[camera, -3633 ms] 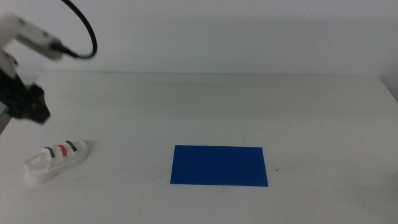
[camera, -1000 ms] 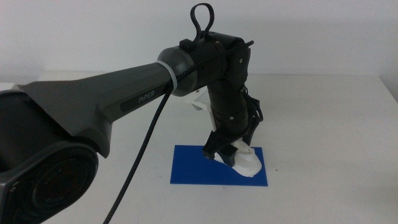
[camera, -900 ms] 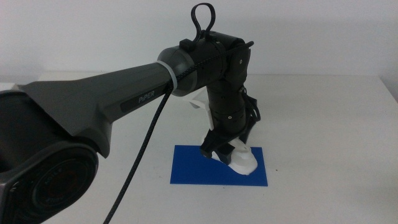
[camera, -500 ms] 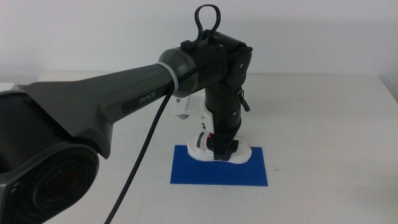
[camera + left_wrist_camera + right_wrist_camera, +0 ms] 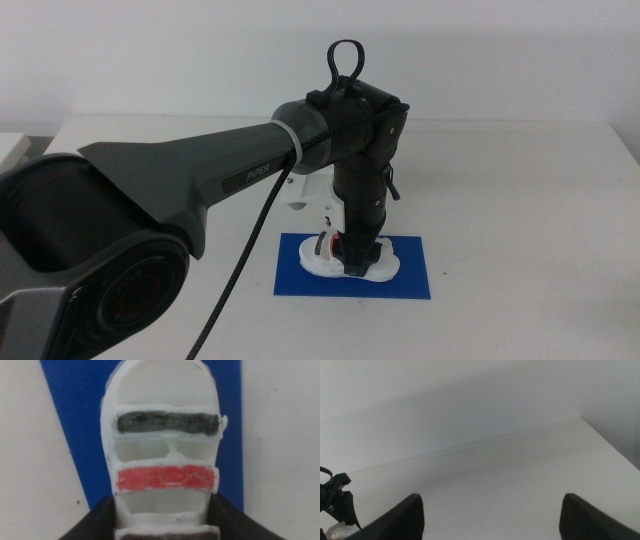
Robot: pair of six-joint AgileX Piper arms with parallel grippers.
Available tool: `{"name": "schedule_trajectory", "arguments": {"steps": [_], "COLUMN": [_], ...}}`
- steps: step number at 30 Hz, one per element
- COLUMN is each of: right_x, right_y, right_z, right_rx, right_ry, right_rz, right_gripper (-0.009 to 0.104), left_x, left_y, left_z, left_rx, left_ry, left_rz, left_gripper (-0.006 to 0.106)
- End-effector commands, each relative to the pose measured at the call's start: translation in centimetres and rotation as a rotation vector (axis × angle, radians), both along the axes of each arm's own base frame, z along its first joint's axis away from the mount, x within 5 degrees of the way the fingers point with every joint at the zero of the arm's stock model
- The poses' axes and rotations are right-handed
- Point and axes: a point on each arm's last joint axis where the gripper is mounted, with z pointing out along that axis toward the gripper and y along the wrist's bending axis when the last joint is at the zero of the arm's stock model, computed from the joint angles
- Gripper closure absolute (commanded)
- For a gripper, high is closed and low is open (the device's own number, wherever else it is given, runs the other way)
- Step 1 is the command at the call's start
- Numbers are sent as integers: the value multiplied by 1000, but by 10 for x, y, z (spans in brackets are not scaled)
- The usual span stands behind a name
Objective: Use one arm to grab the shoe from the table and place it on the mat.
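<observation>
The white shoe (image 5: 387, 262) with black and red straps lies on the blue mat (image 5: 300, 280), about at its middle. My left arm (image 5: 200, 170) reaches in from the left, and its gripper (image 5: 352, 262) points straight down on the shoe. In the left wrist view the shoe (image 5: 165, 410) fills the space between the two dark jaws of the left gripper (image 5: 165, 516), which press its sides, with the mat (image 5: 75, 420) beneath. My right gripper (image 5: 490, 510) is open and empty, out of the middle view.
The white table (image 5: 520, 200) stretches bare to the right of and behind the mat. The left arm's thick body covers the table's left part in the middle view. The left arm's wrist (image 5: 340, 505) shows at the edge of the right wrist view.
The shoe went from the table's left side to the mat in the left gripper. Over the last second it came down onto the mat.
</observation>
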Motion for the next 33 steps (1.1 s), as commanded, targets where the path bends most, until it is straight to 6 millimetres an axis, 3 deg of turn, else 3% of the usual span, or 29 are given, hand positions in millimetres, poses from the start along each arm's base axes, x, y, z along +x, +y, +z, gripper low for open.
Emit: {"name": "schedule_trajectory", "arguments": {"steps": [1, 6, 10, 14, 18, 20, 22, 24, 26, 28, 30, 33], "right_x": [0, 0, 0, 0, 0, 0, 0, 0, 0, 0, 0, 0], "right_y": [0, 0, 0, 0, 0, 0, 0, 0, 0, 0, 0, 0], "right_z": [0, 0, 0, 0, 0, 0, 0, 0, 0, 0, 0, 0], "right_rx": [-10, -10, -10, -10, -10, -10, -10, -10, -10, -10, -10, -10], "right_ry": [-11, -11, -11, -11, -11, -11, -11, -11, -11, -11, -11, -11], "right_rz": [2, 2, 2, 2, 2, 2, 2, 2, 2, 2, 2, 2], "right_gripper": [16, 16, 16, 16, 16, 16, 16, 16, 16, 16, 16, 16], "left_x": [-1, -1, -2, -8, -36, -52, -62, -71, -90, -110, -125, -153], "left_y": [-1, -1, 1, 18, 45, 61, 82, 105, 117, 132, 145, 170], "left_z": [-1, -4, 17, 81, 171, 207, 233, 251, 254, 242, 241, 236], "left_rx": [2, -7, -84, -156, -213, -193, -65, 179, 278, 350, 480, 626], "left_ry": [14, 29, 32, -109, -351, -476, -604, -709, -726, -697, -918, -1236], "left_rz": [19, 28, 5, -179, -477, -627, -765, -1043, -1358, -1593, -1699, -1711], "left_gripper": [52, 8, 7, 7, 7, 7, 7, 7, 7, 7, 7, 7]}}
